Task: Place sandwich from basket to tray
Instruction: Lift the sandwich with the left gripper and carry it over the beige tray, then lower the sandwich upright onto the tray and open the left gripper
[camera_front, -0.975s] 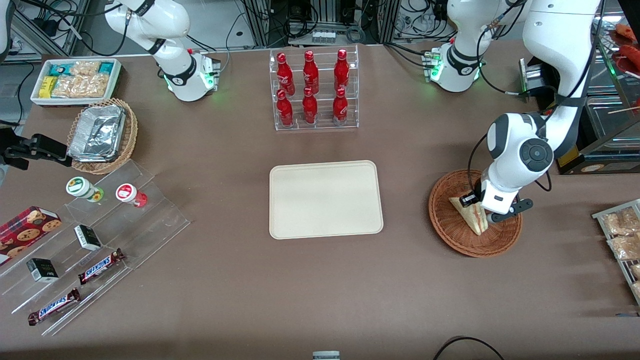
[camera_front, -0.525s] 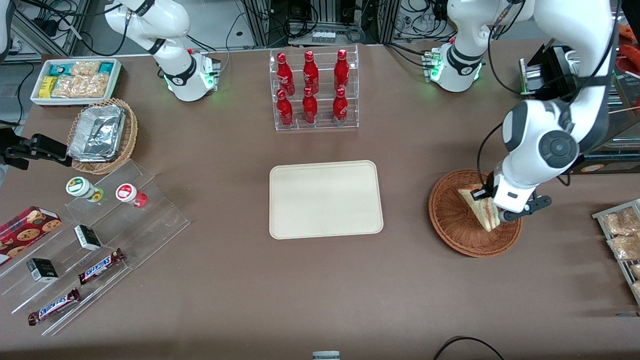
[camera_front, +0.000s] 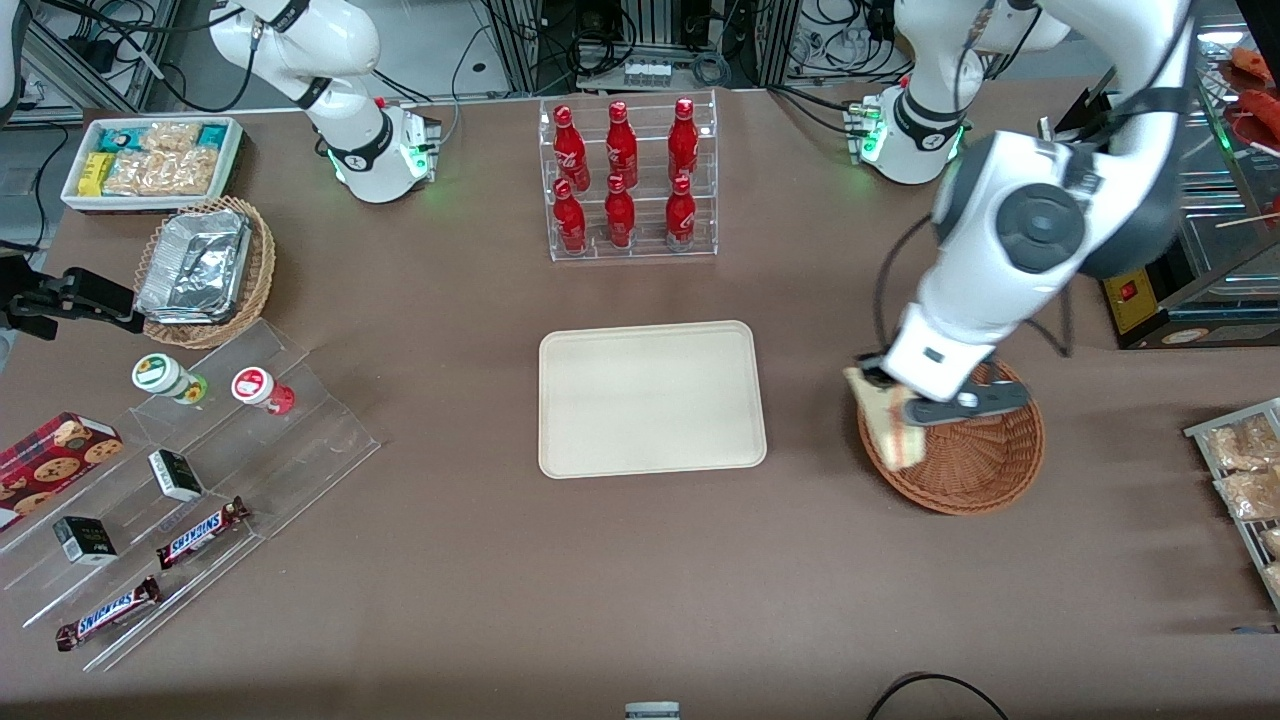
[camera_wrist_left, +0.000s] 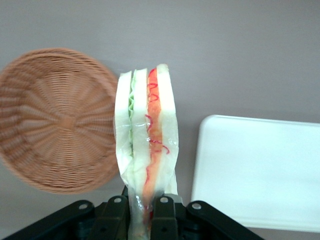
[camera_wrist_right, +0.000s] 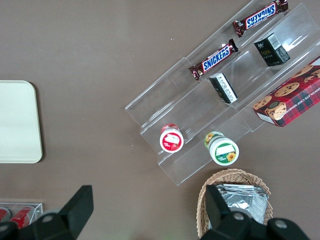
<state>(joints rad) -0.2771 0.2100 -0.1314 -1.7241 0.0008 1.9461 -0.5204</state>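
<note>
Gripper (camera_wrist_left: 141, 212) clamped on sandwich (camera_wrist_left: 146, 150) — above basket (camera_front: 985, 455) rim; bare table before tray (camera_front: 650, 398).

A matte brown counter (camera_front: 480, 560) is seen under even light; metal racks with cables (camera_front: 640, 40) are ranged along its farthest edge.

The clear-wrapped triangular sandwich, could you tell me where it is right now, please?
The sandwich is held in the left gripper, lifted over the rim of the round reddish-brown wicker basket on the side toward the cream-beige rectangular tray.
</note>
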